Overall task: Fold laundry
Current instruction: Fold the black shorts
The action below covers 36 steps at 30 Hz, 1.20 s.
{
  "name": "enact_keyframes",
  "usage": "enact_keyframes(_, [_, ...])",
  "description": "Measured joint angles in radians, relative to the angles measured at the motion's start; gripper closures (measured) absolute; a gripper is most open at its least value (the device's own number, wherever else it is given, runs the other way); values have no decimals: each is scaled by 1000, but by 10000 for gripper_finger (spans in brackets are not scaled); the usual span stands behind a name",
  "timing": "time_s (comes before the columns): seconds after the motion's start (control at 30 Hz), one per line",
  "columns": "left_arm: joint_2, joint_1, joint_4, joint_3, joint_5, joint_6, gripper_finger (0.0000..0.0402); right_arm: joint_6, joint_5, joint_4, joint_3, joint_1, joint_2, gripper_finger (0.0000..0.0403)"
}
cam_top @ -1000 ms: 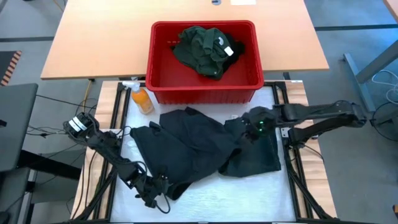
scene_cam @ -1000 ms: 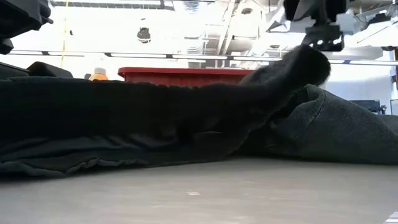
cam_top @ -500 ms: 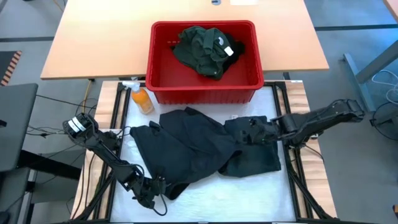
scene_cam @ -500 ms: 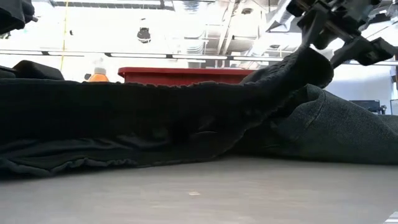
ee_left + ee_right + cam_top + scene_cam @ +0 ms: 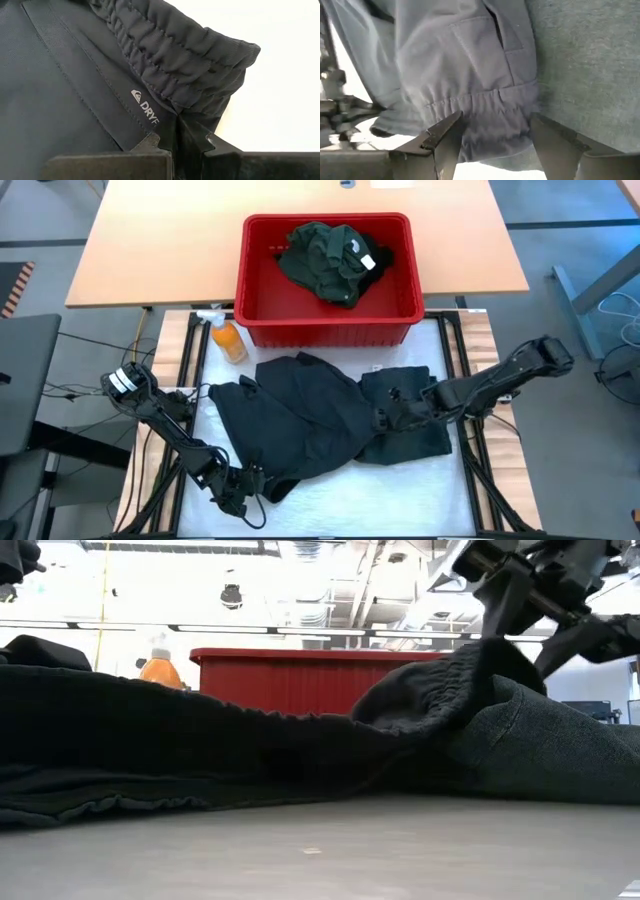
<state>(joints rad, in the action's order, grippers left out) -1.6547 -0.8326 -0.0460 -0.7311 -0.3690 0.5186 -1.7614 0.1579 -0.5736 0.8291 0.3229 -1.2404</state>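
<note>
Black shorts (image 5: 300, 420) spread across the middle of the white table (image 5: 330, 490), long axis running from the near left corner up toward the right edge. Lying partly over a dark grey garment (image 5: 420, 430) on the right side. Green shirt (image 5: 325, 255) well apart, bunched in the red basket (image 5: 250, 290) at the far edge, orange bottle (image 5: 229, 340) just beside the basket's left corner.

Left gripper (image 5: 245, 485) down at the near left corner, jaws clamped shut on the shorts' gathered waistband (image 5: 185, 65), a printed logo (image 5: 145, 107) just beside the pinch. Right gripper (image 5: 385, 418) low over the opposite end of the shorts, right of centre, fingers (image 5: 445, 135) spread wide with the elastic hem (image 5: 485, 107) lying straight between them, grey cloth to one side. Nothing pinched there yet, judging by the gap on both sides. Right arm plainly the nearer one for that end; cloth sits dead ahead of the jaws, so a short push forward and a close looks like all the next grab needs.

Against a second ago: right gripper dropped lower toward the table, arm stretched out from the right edge. In the low view, the raised hump of black cloth (image 5: 450, 680) sagging lower on the left, more of the basket now showing behind. Left gripper barely changed.
</note>
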Motion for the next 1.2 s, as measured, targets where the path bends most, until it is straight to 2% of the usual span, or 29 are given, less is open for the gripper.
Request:
enact_keyframes(0.1, [0, 0, 0, 0, -2, 1, 401, 19, -1, -7, 0, 7, -46, 150])
enact_keyframes(0.2, [0, 0, 0, 0, -2, 2, 401, 69, 4, 2, 0, 2, -85, 177])
enact_keyframes(0.3, [0, 0, 1, 0, -1, 13, 401, 129, 12, 45, 0, -5, -97, 247])
enact_keyframes(0.4, [0, 0, 5, 0, 5, 49, 401, 203, 44, 85, 0, -8, -81, 346])
enact_keyframes(0.47, [4, -2, 4, 0, 8, 75, 401, 270, 55, 121, 0, -20, -53, 379])
enact_keyframes(0.63, [74, -13, -75, 0, 27, 138, 401, 452, 19, 243, 1, -93, 34, 376])
enact_keyframes(0.8, [190, -18, -173, 0, 27, 137, 401, 611, -125, 388, 2, -182, 70, 379])
enact_keyframes(0.93, [303, -8, -229, 0, -43, 95, 401, 709, -249, 528, 2, -246, 29, 379])
enact_keyframes(1.1, [454, 30, -320, 0, -148, 70, 401, 806, -399, 673, 30, -305, -83, 379])
enact_keyframes(1.2, [533, 55, -371, 0, -132, 66, 401, 876, -470, 685, 98, -322, -172, 379])
